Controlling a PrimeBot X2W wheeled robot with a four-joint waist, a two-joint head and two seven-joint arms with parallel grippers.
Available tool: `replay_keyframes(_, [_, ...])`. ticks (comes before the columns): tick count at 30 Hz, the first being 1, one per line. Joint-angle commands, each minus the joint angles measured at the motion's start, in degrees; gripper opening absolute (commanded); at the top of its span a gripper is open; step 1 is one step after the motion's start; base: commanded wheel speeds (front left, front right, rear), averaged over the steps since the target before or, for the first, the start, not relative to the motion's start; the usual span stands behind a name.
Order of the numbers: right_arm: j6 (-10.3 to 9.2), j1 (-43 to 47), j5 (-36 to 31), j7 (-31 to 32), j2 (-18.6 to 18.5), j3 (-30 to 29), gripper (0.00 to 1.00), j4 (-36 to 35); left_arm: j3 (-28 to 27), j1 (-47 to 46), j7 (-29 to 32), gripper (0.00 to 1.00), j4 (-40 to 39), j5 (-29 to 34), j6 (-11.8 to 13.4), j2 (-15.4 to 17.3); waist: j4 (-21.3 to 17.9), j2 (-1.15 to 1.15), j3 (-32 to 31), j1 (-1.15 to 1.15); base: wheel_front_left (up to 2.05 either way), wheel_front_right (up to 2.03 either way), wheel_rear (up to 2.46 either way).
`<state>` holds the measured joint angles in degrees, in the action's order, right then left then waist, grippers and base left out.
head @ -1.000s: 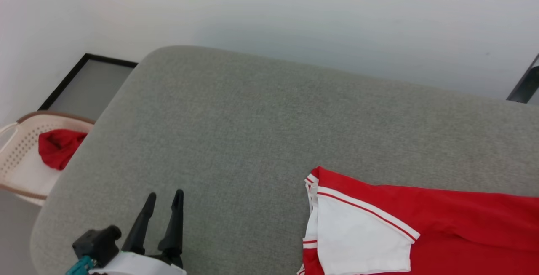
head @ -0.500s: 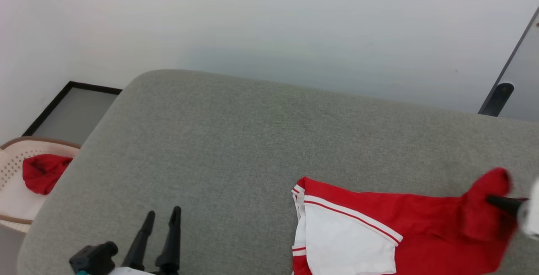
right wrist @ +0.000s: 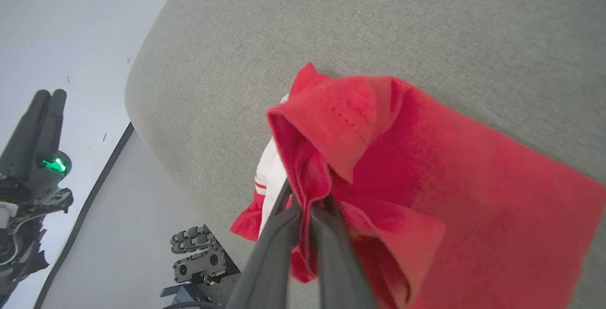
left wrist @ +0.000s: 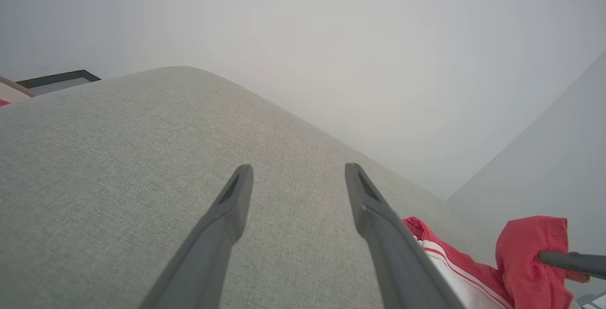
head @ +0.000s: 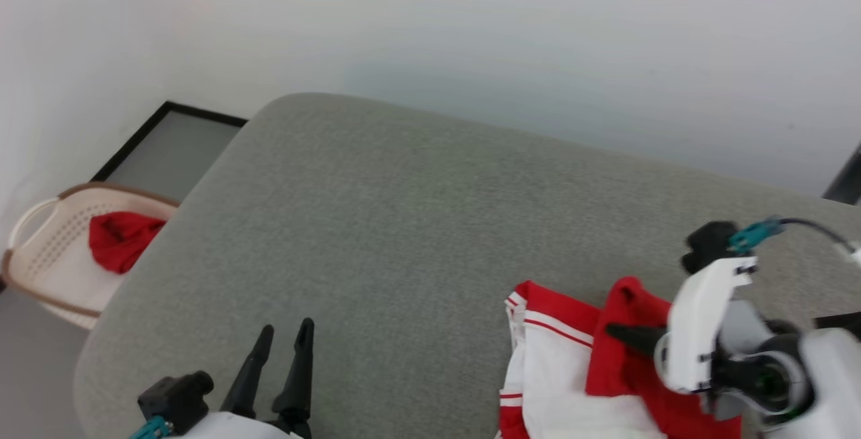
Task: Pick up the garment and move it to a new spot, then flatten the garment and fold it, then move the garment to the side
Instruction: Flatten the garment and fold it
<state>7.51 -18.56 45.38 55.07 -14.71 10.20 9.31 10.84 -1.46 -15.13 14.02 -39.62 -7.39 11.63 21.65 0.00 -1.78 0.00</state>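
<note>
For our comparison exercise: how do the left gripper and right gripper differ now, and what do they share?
The left gripper stands open and empty; the right gripper is shut on a bunched fold of the garment. The left gripper points over bare grey cushion; the right gripper reaches sideways across the garment. Both have two long dark fingers.

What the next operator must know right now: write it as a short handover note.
Left end effector: open, empty, over the grey upholstered surface, apart from the garment.
Right end effector: shut on a bunched red edge of the red jersey T-shirt, raised off the surface.
The rest of it lies flat at the near right, with a white sleeve showing.
Done: flattened, partly folded, grasp made for the next fold.
Left: finish the fold, move aside.
</note>
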Motion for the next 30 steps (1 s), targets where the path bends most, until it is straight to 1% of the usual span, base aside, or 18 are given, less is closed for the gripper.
replay_keyframes(1, [-0.04,-0.88,-0.60,-0.67,0.76,0.91,0.00,1.14,0.24,-0.80,0.04,1.00,0.21,-0.15,-0.16,-0.09,1.59,0.00,0.73,0.00,0.00,0.00,0.00])
replay_keyframes(3, [-0.04,-1.45,-2.34,-1.99,1.69,2.21,0.00,3.15,0.41,-1.04,0.04,1.00,0.48,-0.22,-0.16,-0.31,2.34,0.00,1.04,0.00,0.00,0.00,0.00])
replay_keyframes(9, [-0.04,-3.70,-4.30,-5.75,5.00,5.24,0.00,9.66,0.60,-1.90,0.04,1.00,1.06,-0.45,-0.16,-1.20,3.39,0.00,1.95,0.00,0.00,0.00,0.00])
replay_keyframes(13, [-0.04,-5.63,-5.60,-7.89,5.66,7.53,0.00,13.37,0.72,-2.22,0.04,1.00,1.46,-0.55,-0.16,-1.54,3.56,0.00,2.52,0.00,0.00,0.00,0.00])
replay_keyframes(14, [-0.04,-6.01,-6.14,-8.44,5.76,8.22,0.05,14.28,0.65,-2.37,0.04,1.00,1.55,-0.61,-0.16,-1.61,3.51,0.00,2.63,0.00,0.00,0.00,0.00])
replay_keyframes(15, [-0.04,-6.61,-6.34,-9.15,5.85,8.72,0.34,15.10,0.60,-2.54,0.04,1.00,1.66,-0.64,-0.16,-1.65,3.44,0.00,2.74,0.00,0.00,0.00,0.00])
replay_keyframes(16, [-0.04,-7.19,-6.54,-9.99,6.00,9.00,0.76,15.92,0.60,-2.74,0.04,1.00,1.80,-0.65,-0.16,-1.70,3.37,0.00,2.83,0.00,0.00,0.00,0.00])
replay_keyframes(17, [-0.04,-7.84,-6.96,-10.73,6.18,9.58,1.00,16.63,0.62,-2.92,0.04,1.00,1.90,-0.69,-0.16,-1.74,3.30,0.00,2.90,0.00,0.00,0.00,0.00])
replay_keyframes(20, [-0.04,-9.07,-6.65,-11.54,6.52,11.39,1.00,18.40,0.72,-3.08,0.04,1.00,2.14,-0.82,-0.16,-1.66,3.07,0.00,2.94,0.00,0.00,0.00,0.00])
replay_keyframes(23, [-0.04,-10.35,-5.73,-11.44,5.91,13.20,1.00,18.73,0.54,-2.98,0.04,1.00,2.19,-0.74,-0.16,-1.40,2.61,0.00,2.84,0.00,0.00,0.00,0.00])
replay_keyframes(30, [-0.04,-11.43,-3.26,-13.62,3.06,16.69,1.00,14.54,-0.28,-2.24,0.04,1.00,2.02,-0.23,-0.16,-0.91,0.33,0.00,2.26,0.00,0.00,0.00,0.00])
